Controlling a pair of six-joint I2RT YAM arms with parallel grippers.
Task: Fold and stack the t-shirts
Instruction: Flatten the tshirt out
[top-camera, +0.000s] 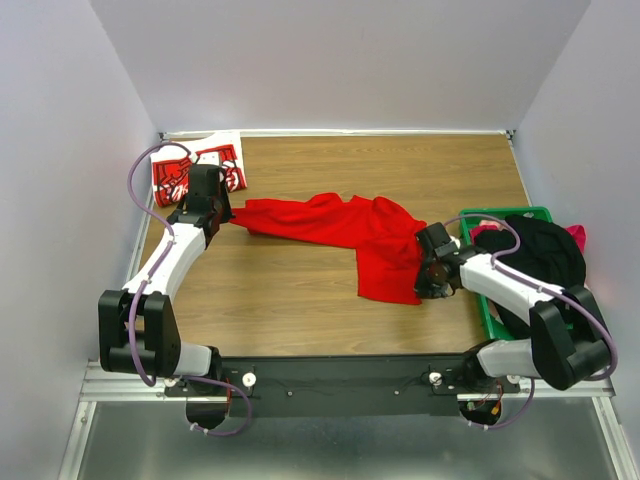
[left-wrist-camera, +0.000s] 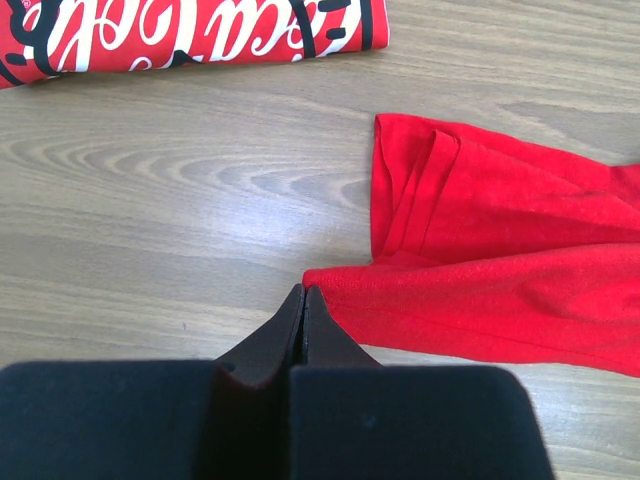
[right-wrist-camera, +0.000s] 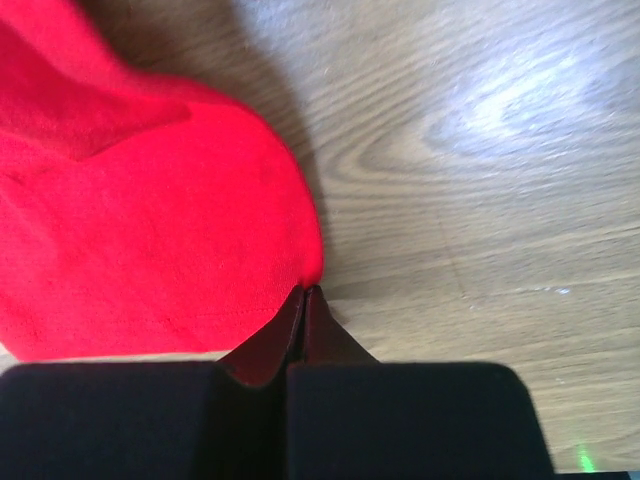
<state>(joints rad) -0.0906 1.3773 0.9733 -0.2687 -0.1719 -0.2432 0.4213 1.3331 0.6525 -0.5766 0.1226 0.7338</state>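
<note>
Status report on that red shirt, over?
Left gripper shut on red shirt corner. Right gripper shut on opposite edge. Shirt crumpled, unfolded. Nothing blocking.

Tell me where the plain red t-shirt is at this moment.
In the top view the plain red t-shirt lies across the middle of the table, between the left gripper and the right gripper, left of the green crate.

The left gripper (left-wrist-camera: 303, 298) pinches a corner of the plain red t-shirt (left-wrist-camera: 500, 250) on the wooden table (left-wrist-camera: 150, 200), the white-lettered t-shirt (left-wrist-camera: 180, 35) lying apart
</note>
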